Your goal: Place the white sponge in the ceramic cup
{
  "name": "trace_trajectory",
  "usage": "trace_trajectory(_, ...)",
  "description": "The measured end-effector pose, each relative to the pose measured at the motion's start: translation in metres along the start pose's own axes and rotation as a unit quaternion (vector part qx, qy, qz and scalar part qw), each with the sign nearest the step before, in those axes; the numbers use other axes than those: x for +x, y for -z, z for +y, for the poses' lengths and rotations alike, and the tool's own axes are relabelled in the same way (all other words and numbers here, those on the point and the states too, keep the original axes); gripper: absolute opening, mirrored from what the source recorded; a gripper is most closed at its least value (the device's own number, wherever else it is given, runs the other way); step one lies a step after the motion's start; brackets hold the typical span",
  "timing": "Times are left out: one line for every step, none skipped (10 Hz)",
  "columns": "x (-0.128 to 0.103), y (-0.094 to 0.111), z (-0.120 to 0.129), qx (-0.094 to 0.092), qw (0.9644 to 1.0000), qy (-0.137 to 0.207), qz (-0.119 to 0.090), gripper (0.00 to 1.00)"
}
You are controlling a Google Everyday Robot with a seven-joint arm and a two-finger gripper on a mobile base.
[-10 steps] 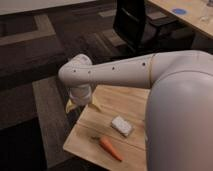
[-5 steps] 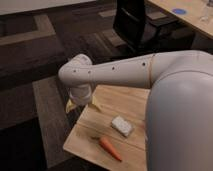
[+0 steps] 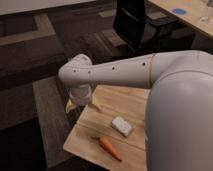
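The white sponge [image 3: 122, 125] lies flat on the small wooden table [image 3: 92, 131], near its middle. My white arm reaches in from the right, and its wrist hangs over the table's far left corner. My gripper [image 3: 82, 106] points down there, and its yellowish fingertips [image 3: 70, 106] stand apart, open, with nothing between them. The sponge is to the right of the gripper and nearer the camera, apart from it. The ceramic cup is out of view; my arm covers the right part of the table.
An orange carrot [image 3: 110, 148] lies near the table's front edge, just in front of the sponge. A black office chair [image 3: 137, 22] stands behind, and a wooden desk [image 3: 192, 17] at the top right. Dark patterned carpet surrounds the table.
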Motion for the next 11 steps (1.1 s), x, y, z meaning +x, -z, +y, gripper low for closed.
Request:
trace_trajectory(0.0, 0.0, 0.0, 0.0, 1.0, 0.0, 0.0, 0.8)
trace_trajectory(0.0, 0.0, 0.0, 0.0, 1.0, 0.0, 0.0, 0.8)
trace_trajectory(0.0, 0.001, 0.0, 0.0, 1.0, 0.0, -0.001, 0.8)
trace_trajectory(0.0, 0.001, 0.0, 0.0, 1.0, 0.0, -0.001, 0.8)
trace_trajectory(0.0, 0.001, 0.0, 0.0, 1.0, 0.001, -0.001, 0.8)
trace_trajectory(0.0, 0.003, 0.0, 0.002, 1.0, 0.003, -0.003, 0.8)
trace_trajectory(0.004, 0.01, 0.003, 0.012, 0.9995, 0.028, -0.008, 0.8)
trace_trajectory(0.01, 0.021, 0.0, 0.031, 0.9965, 0.077, -0.014, 0.8)
trace_trajectory(0.014, 0.027, -0.004, 0.041, 0.9931, 0.108, -0.017, 0.8)
trace_trajectory(0.018, 0.03, -0.012, 0.049, 0.9904, 0.128, -0.016, 0.8)
trace_trajectory(0.021, 0.03, -0.024, 0.054, 0.9878, 0.146, -0.005, 0.8)
